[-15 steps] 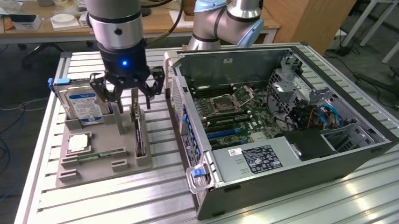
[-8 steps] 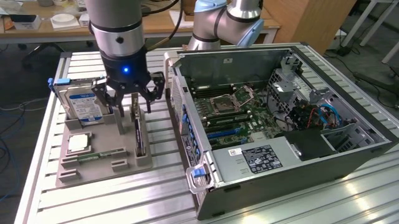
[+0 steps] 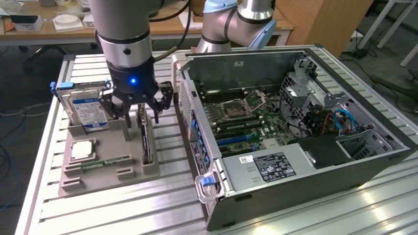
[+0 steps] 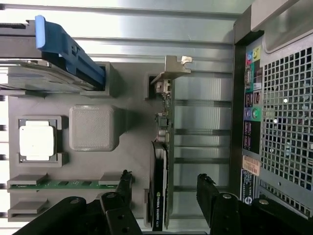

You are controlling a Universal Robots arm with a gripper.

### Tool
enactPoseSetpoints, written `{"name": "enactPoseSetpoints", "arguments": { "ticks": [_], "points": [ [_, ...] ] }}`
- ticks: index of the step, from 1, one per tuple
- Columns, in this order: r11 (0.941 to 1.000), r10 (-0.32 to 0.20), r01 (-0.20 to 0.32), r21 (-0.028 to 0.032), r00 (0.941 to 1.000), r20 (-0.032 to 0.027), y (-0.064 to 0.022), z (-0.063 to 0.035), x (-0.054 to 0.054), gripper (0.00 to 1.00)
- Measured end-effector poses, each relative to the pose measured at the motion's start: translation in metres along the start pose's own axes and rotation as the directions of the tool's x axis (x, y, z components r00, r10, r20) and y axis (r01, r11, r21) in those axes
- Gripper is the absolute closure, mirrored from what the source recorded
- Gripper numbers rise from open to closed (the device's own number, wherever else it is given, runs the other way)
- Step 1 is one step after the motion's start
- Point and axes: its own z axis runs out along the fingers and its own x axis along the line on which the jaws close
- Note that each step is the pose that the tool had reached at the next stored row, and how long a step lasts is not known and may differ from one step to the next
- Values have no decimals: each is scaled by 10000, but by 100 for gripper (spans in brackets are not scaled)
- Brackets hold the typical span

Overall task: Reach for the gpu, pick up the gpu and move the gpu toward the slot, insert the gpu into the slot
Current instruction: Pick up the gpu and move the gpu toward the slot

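The gpu (image 3: 146,143) stands on its long edge in the grey holder (image 3: 104,180), beside the open computer case. In the wrist view the gpu (image 4: 163,161) shows edge-on, its pale metal bracket (image 4: 171,68) at the far end. My gripper (image 3: 136,111) hangs just above it, open, one black finger (image 4: 123,185) on each side of the card and neither touching it. The gripper (image 4: 165,188) holds nothing. Inside the case, long blue and black slots (image 3: 234,140) lie on the motherboard; I cannot tell which one is the slot.
The holder also carries a blue-labelled hard drive (image 3: 88,110), a square processor chip (image 3: 81,149) and a narrow green memory stick (image 3: 98,165). The case (image 3: 294,122) lies open on the slatted metal table, its rear panel (image 4: 279,122) close to the gpu. A second arm (image 3: 228,24) stands behind.
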Motion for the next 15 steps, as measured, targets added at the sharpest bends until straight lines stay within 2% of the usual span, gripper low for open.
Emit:
{"name": "enactPoseSetpoints", "arguments": {
  "ticks": [2,7,8,9,15],
  "points": [
    [10000,-1,1,42,10000,0,-4,19,0,35],
    [9995,-7,7,307,10000,-7,-6,51,1,35],
    [9994,-8,9,344,10000,-9,-7,62,1,35],
    [9994,-10,10,360,10000,-10,-7,78,0,35],
    [9993,-8,9,360,10000,-15,-11,186,4,35]
  ]
}}
